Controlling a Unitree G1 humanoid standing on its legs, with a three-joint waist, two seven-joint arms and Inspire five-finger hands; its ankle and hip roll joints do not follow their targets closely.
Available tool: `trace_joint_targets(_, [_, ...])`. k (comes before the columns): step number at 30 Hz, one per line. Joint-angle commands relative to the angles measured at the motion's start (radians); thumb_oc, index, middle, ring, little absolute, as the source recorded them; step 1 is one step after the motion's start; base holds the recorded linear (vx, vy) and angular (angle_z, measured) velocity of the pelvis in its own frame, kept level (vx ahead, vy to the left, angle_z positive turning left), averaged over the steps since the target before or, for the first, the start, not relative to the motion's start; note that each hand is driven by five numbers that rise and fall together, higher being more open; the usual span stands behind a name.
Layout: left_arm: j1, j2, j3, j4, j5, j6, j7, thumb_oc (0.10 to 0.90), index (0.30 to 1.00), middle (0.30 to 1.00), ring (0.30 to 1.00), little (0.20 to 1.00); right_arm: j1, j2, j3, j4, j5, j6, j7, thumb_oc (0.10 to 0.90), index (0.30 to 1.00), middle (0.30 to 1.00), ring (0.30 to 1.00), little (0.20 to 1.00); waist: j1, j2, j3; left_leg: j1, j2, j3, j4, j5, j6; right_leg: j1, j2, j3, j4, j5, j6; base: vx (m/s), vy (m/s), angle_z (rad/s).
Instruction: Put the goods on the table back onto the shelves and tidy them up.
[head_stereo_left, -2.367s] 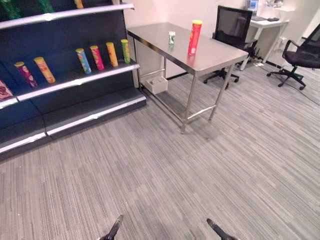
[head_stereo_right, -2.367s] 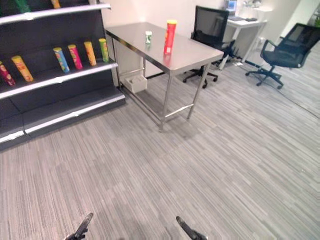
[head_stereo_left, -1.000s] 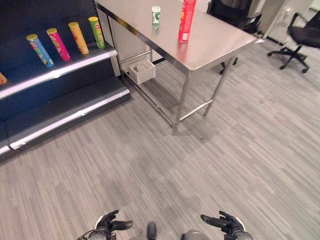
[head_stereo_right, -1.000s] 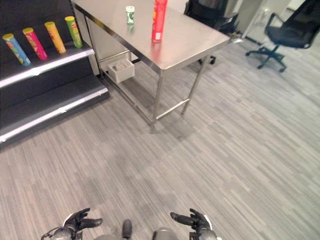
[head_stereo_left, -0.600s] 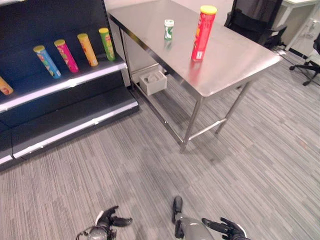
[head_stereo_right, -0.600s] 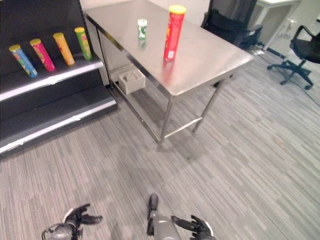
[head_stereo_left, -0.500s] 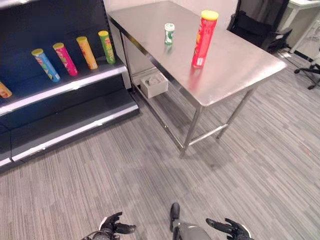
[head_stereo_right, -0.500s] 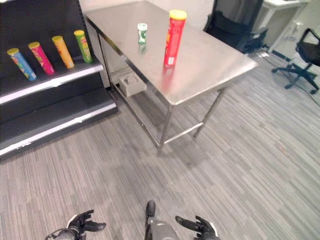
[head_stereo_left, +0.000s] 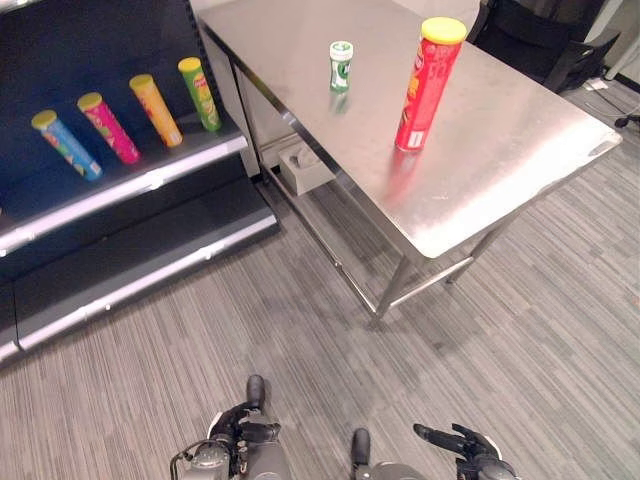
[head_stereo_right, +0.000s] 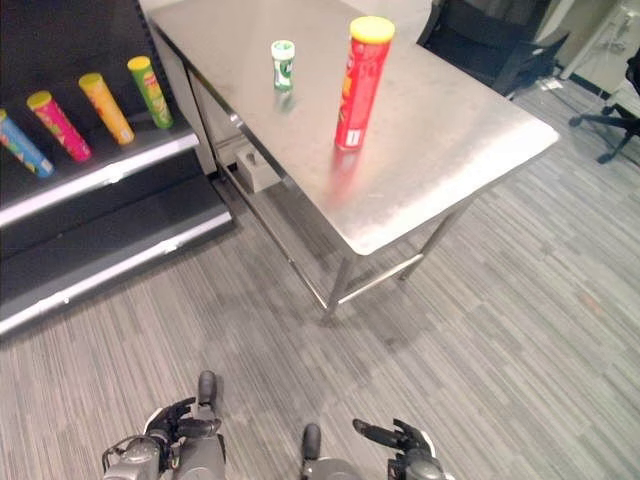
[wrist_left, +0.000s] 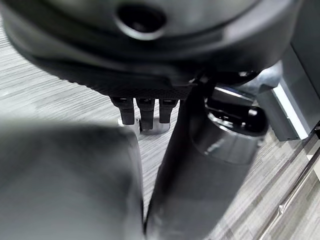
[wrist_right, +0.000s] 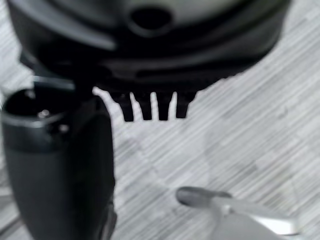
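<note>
1. Left eye view. 1 tall red canister (head_stereo_left: 426, 84) with a yellow lid stands upright near the middle of the steel table (head_stereo_left: 520, 150); 1 small green bottle (head_stereo_left: 341, 66) with a white cap stands farther off and to its left. 4 tubes (head_stereo_left: 139, 108) lean in a row on the shelf (head_stereo_left: 150, 182) at left. Our left hand (head_stereo_left: 243, 430) hangs low with fingers spread open, holding nothing; our right hand (head_stereo_left: 462, 444) is spread and relaxed, empty.
2. Right eye view. Same stock, same places; both items sit well apart from the hands.
3. Left wrist view. Fingers (wrist_left: 141, 109) point at the floor; we cannot tell more.
4. Right wrist view. Fingers (wrist_right: 150, 107) hang straight above carpet.
5. Handling, our estimate: canister light, stiff, smooth and top-heavy, so we wrap it at mid-body. Bottle small, rigid and easily toppled: pinch its sides below the cap.
</note>
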Motion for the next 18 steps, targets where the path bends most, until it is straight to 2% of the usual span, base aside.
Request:
trace_joint_targets(1, [0.031, 0.032, -0.036, -0.019, 0.038, -0.027, 0.015, 0.8, 0.9, 0.9, 0.9, 0.9, 0.017, -0.028, -0.018, -0.056, -0.006, -0.028, -0.022, 0.8, 0.9, 0.9, 0.9, 0.9, 0.027, -0.033, -0.054, 0.07, -0.072, 0.005, 0.017, 0.06, 0.062, 0.011, -0.126, -0.012, 0.006, -0.062, 0.147, 0.24, 0.358, -0.3])
trace_joint_targets(3, [0.031, 0.041, -0.036, -0.013, 0.05, -0.028, 0.014, 0.8, 0.9, 0.9, 0.9, 0.9, 0.008, -0.023, -0.023, -0.062, -0.009, -0.026, -0.022, 0.8, 0.9, 0.9, 0.9, 0.9, 0.029, -0.043, -0.067, 0.094, -0.106, 0.023, 0.028, 0.036, 0.08, 0.012, -0.17, 0.012, 0.011, -0.043, 0.166, 0.21, 0.41, -0.4])
trace_joint_targets(4, [0.031, 0.056, -0.035, -0.008, 0.067, -0.027, 0.007, 0.8, 0.9, 0.9, 0.9, 0.9, 0.007, -0.017, -0.022, -0.075, -0.02, -0.024, -0.016, 0.8, 0.9, 0.9, 0.9, 0.9, 0.03, -0.053, -0.076, 0.116, -0.137, 0.051, 0.023, 0.011, 0.108, -0.019, -0.206, 0.041, 0.066, -0.037, 0.177, 0.16, 0.446, -0.37])
trace_joint_targets(5, [0.026, 0.066, -0.032, -0.008, 0.069, -0.025, 0.007, 0.8, 0.9, 0.9, 0.9, 0.9, 0.002, -0.015, -0.022, -0.074, -0.026, -0.025, -0.018, 0.8, 0.9, 0.9, 0.9, 0.9, 0.032, -0.055, -0.074, 0.126, -0.149, 0.07, 0.02, 0.0, 0.124, -0.046, -0.221, 0.051, 0.114, -0.032, 0.183, 0.1, 0.327, -0.43])
trace_joint_targets(6, [0.026, 0.067, -0.032, -0.008, 0.069, -0.025, 0.007, 0.8, 0.9, 0.9, 0.9, 0.9, 0.002, -0.015, -0.022, -0.074, -0.026, -0.025, -0.018, 0.8, 0.9, 0.9, 0.9, 0.9, 0.034, -0.056, -0.074, 0.126, -0.149, 0.072, 0.021, -0.001, 0.125, -0.049, -0.222, 0.054, 0.117, -0.034, 0.184, 0.04, 0.326, -0.53])
trace_joint_targets(7, [0.014, 0.086, -0.026, -0.011, 0.076, -0.022, 0.007, 0.8, 0.9, 0.9, 0.9, 0.9, -0.008, -0.012, -0.017, -0.076, -0.043, -0.02, -0.017, 0.8, 0.9, 0.9, 0.9, 0.9, 0.036, -0.054, -0.066, 0.151, -0.173, 0.102, 0.014, -0.025, 0.152, -0.11, -0.241, 0.057, 0.232, -0.019, 0.194, 0.03, 0.302, -0.62])
trace_joint_targets(8, [0.009, 0.095, -0.023, -0.016, 0.075, -0.023, 0.011, 0.8, 0.9, 0.9, 0.9, 0.9, -0.015, -0.014, -0.017, -0.08, -0.045, -0.021, -0.019, 0.8, 0.9, 0.9, 0.9, 0.9, 0.032, -0.055, -0.053, 0.163, -0.181, 0.115, 0.013, -0.031, 0.164, -0.149, -0.253, 0.061, 0.3, 0.021, 0.196, 0.02, 0.372, -0.54])
trace_joint_targets(11, [-0.004, 0.119, -0.017, -0.013, 0.079, -0.024, 0.019, 0.8, 0.9, 0.9, 0.9, 0.9, -0.016, -0.008, -0.018, -0.07, -0.045, -0.022, -0.027, 0.8, 0.9, 0.9, 0.9, 0.9, 0.027, -0.052, -0.035, 0.183, -0.189, 0.141, 0.013, -0.056, 0.178, -0.221, -0.272, 0.036, 0.397, 0.068, 0.188, 0.01, 0.178, -0.45])
trace_joint_targets(13, [-0.009, 0.124, -0.015, -0.011, 0.078, -0.027, 0.023, 0.8, 0.9, 0.9, 0.9, 0.9, -0.01, -0.008, -0.022, -0.054, -0.042, -0.021, -0.028, 0.8, 0.9, 0.9, 0.9, 0.9, 0.018, -0.056, -0.035, 0.195, -0.195, 0.146, 0.013, -0.071, 0.177, -0.236, -0.254, 0.01, 0.346, 0.056, 0.181, 0.07, 0.074, -0.05])
trace_joint_targets(15, [-0.021, 0.127, -0.019, -0.014, 0.074, -0.029, 0.027, 0.8, 0.9, 0.9, 0.9, 0.9, -0.013, -0.01, -0.027, -0.029, -0.034, -0.019, -0.032, 0.8, 0.9, 0.9, 0.9, 0.9, 0.009, -0.064, -0.031, 0.198, -0.204, 0.144, 0.013, -0.078, 0.173, -0.237, -0.225, -0.013, 0.225, 0.057, 0.182, 0.08, -0.033, 0.0])
trace_joint_targets(16, [-0.027, 0.135, -0.023, 0.013, 0.093, -0.006, 0.036, 0.8, 0.9, 0.9, 0.9, 0.9, -0.004, -0.014, -0.036, 0.0, -0.023, -0.014, -0.041, 0.8, 0.9, 0.9, 0.9, 0.9, -0.001, -0.07, -0.029, 0.199, -0.206, 0.146, 0.013, -0.086, 0.17, -0.229, -0.209, -0.012, 0.159, 0.053, 0.181, 0.09, -0.069, -0.06])
trace_joint_targets(17, [-0.028, 0.132, -0.021, 0.008, 0.099, -0.019, 0.029, 0.8, 0.9, 0.9, 0.9, 0.9, 0.001, -0.009, -0.036, 0.024, -0.031, -0.008, -0.029, 0.8, 0.9, 0.9, 0.9, 0.9, 0.0, -0.079, -0.032, 0.2, -0.211, 0.141, 0.013, -0.088, 0.17, -0.194, -0.205, -0.002, 0.091, 0.058, 0.196, 0.09, -0.06, 0.1])
trace_joint_targets(18, [-0.027, 0.13, -0.023, -0.001, 0.093, -0.025, 0.029, 0.8, 0.9, 0.9, 0.9, 0.9, 0.003, -0.008, -0.042, 0.032, -0.023, -0.012, -0.032, 0.8, 0.9, 0.9, 0.9, 0.9, -0.001, -0.083, -0.035, 0.206, -0.214, 0.137, 0.013, -0.089, 0.171, -0.184, -0.202, 0.007, 0.083, 0.066, 0.193, 0.14, -0.085, 0.32])
